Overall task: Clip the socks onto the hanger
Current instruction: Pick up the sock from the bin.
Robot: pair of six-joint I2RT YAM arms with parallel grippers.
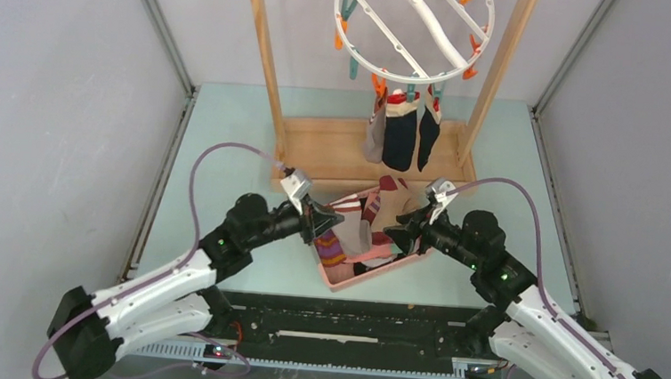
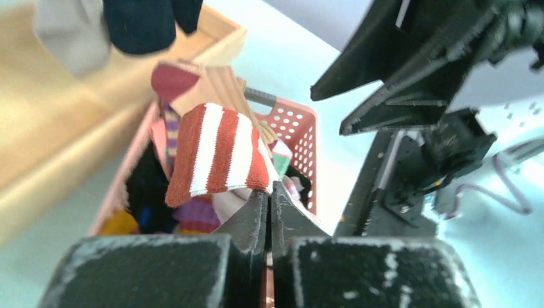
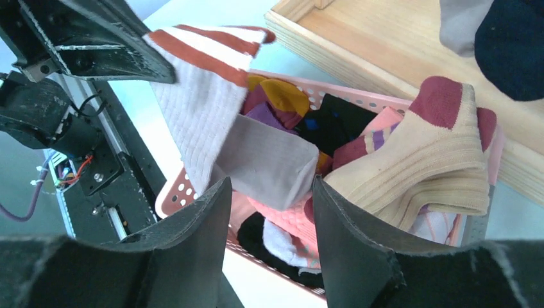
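The left tool [image 2: 269, 200] is pinched together on the cuff edge of the striped sock [image 2: 218, 154]. It holds the sock just ahead of its tips and above the basket [image 2: 296, 122], so the sock hangs free of the pile. The right tool [image 3: 271, 189] has its jaws apart, with a grey fold, seemingly the sock's foot, just beyond its tips, probably for a second hold. The hanger [image 1: 404, 76] hangs high, well beyond both tools, with the clipped socks [image 1: 400, 132] under its near rim.
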